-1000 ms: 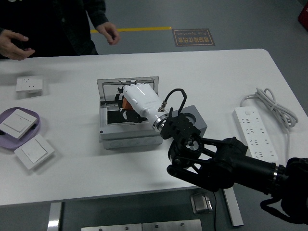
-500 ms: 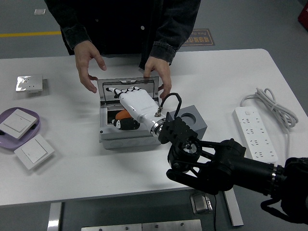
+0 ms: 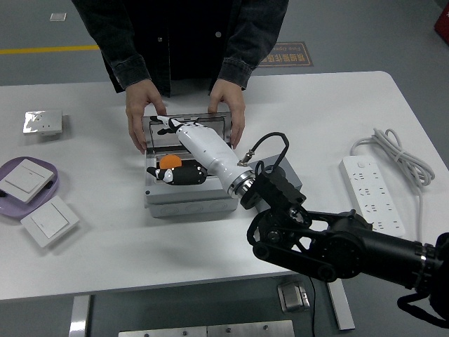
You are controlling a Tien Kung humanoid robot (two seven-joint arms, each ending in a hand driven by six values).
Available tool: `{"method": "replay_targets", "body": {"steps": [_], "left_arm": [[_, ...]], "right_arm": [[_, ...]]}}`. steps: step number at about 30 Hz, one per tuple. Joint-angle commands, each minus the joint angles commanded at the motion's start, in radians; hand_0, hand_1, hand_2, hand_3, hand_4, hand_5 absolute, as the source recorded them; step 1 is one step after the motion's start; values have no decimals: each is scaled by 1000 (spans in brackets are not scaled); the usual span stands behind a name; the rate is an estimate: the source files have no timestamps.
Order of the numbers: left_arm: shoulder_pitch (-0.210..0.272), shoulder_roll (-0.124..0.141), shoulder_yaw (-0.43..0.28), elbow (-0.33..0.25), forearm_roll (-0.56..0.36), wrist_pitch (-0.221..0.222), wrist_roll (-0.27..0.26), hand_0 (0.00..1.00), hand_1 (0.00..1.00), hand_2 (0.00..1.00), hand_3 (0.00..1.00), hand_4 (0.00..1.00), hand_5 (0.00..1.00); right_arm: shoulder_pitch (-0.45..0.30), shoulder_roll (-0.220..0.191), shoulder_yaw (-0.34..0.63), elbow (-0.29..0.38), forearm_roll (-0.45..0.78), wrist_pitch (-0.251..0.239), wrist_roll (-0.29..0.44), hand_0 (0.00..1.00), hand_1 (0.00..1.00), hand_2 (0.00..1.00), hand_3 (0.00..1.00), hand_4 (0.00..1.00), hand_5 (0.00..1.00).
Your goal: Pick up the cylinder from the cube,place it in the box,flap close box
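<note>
The grey box [image 3: 184, 201] stands open mid-table, its lid [image 3: 214, 121] raised at the far side. The orange cylinder [image 3: 170, 162] lies inside it, beside the black thumb of my right hand. My right hand [image 3: 184, 137] is white, reaches over the box with the fingers stretched out toward the lid, and holds nothing. The grey cube [image 3: 289, 177] stands right of the box, mostly hidden behind my right arm. A person at the far side holds the box with one hand [image 3: 142, 112] on its left edge and the other hand [image 3: 228, 109] on its right edge.
A white power strip [image 3: 372, 194] and its coiled cable [image 3: 396, 154] lie at the right. A purple plate [image 3: 49, 170] with a switch panel, a loose switch panel [image 3: 49, 221] and a socket [image 3: 43, 121] lie at the left.
The person came up to the table and put both hands on the box's sides. My right hand opened, left the cylinder in the box and stretched toward the lid.
</note>
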Motion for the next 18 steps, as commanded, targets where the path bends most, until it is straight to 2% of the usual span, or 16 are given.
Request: {"method": "replay_targets", "body": {"steps": [4,5,7,18], "left_arm": [[-1,0,0,0,0,0,0,613,629,607,633,709,245],[-1,0,0,0,0,0,0,613,628,606,633,710,245],[-2,1,-1,0,1,-1,1,613,628,606,633,710,245],[-6,5,-1,0,1,-1,1,613,627,605,633,710,246]], "right_arm": [[11,-28,41,64,60,-9,14,838,773,761,870,846,358],[14,-32,49,70,64,-8,14,792,724,711,794,818,387],[21,-38,63,77,71,-6,15,792,724,711,794,818,387],[80,-53,69,17,84,14,13,778,706,683,761,800,400]]}}
